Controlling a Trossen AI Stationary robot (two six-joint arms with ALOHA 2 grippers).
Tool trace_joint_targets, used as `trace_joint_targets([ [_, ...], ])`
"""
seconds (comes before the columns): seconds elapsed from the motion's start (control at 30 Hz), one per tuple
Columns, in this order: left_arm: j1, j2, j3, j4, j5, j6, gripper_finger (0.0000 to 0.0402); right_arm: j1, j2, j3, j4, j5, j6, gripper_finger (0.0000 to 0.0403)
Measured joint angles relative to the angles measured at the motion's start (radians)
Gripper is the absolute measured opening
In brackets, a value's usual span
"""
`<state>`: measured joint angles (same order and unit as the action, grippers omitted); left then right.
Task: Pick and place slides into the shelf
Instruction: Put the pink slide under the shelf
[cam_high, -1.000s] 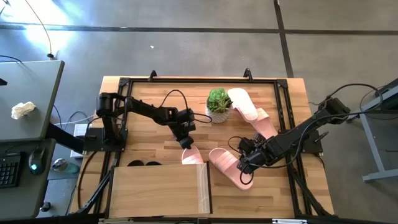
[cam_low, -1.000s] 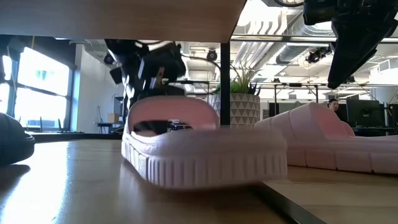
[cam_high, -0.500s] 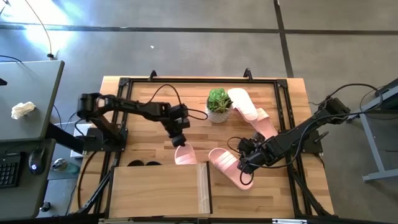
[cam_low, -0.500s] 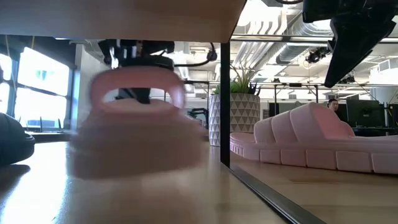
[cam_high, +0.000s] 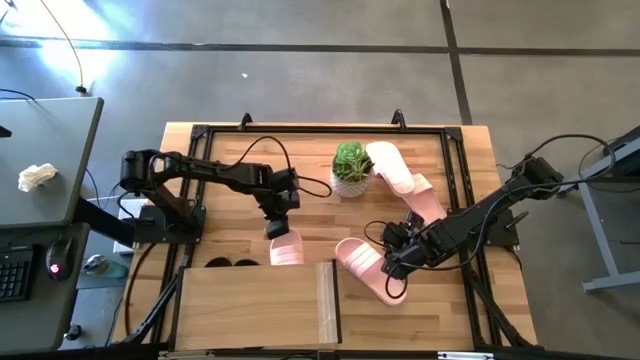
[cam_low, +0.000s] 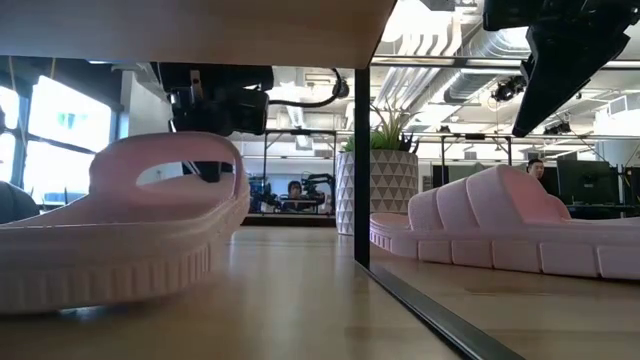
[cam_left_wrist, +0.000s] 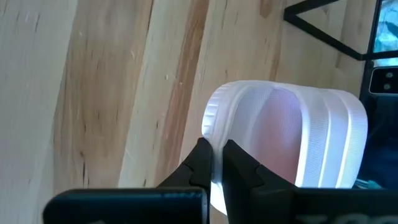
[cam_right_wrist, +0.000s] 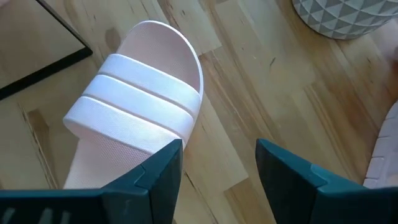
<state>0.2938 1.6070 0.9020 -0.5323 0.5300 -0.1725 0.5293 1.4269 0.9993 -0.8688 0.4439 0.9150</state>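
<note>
My left end effector (cam_high: 279, 226) pinches a pink slide (cam_high: 287, 248) at the shelf (cam_high: 255, 305). My right end effector (cam_right_wrist: 214, 165) hangs wide over another slide (cam_right_wrist: 134, 118).

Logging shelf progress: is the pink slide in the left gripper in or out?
Partly in: the pink slide pokes from the shelf edge, left gripper shut on its rim.

Two dark jointed arms (black cables looping alongside) with matte black fingers (cam_right_wrist: 163, 167)
</note>
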Motion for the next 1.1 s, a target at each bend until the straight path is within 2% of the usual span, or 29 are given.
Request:
trace_joint_targets([
  [0.23, -0.074, -0.001, 0.001, 0.015, 0.026, 0.037, 0.0004, 0.000, 0.000, 0.000, 0.002, 0.024, 0.000, 0.0192],
  [0.63, -0.217, -0.001, 0.002, 0.070, 0.007, 0.008, 0.0002, 0.000, 0.000, 0.000, 0.002, 0.034, 0.000, 0.0192],
  [0.83, -0.228, -0.003, 0.002, 0.065, -0.010, 0.000, 0.0005, 0.000, 0.000, 0.000, 0.004, 0.034, -0.008, 0.0192],
  [1.1, -0.242, -0.003, 0.002, 0.075, 0.016, -0.016, 0.0004, 0.000, 0.000, 0.000, 0.006, 0.030, -0.008, 0.0192],
])
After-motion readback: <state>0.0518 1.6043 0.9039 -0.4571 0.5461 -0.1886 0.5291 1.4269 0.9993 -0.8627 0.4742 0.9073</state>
